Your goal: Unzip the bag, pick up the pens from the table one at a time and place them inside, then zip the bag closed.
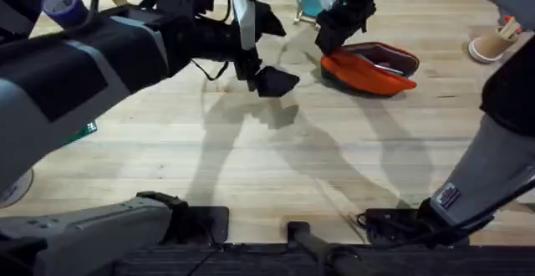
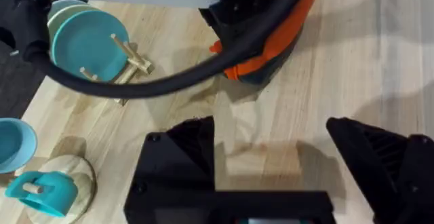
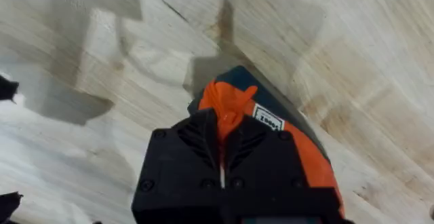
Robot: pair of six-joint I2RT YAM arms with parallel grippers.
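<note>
The bag [image 1: 372, 69] lies on the far right part of the tabletop [image 1: 251, 159], its mouth gaping so I can see the dark lining and what looks like a pen already inside. My right gripper [image 3: 222, 149] is pressed together on the orange fabric at the bag's near-left end, pinning it; from the right wrist view the cloth bunches up between the fingers. My left gripper [image 2: 271, 156] hangs spread and empty over bare wood just beside that same end of the bag [image 2: 271, 41]. I see no pens lying loose on the tabletop, so I judge I am at the closing step. Next I need the left gripper to find the zipper pull, which I cannot make out, and draw it along while the right holds the bag taut.
</note>
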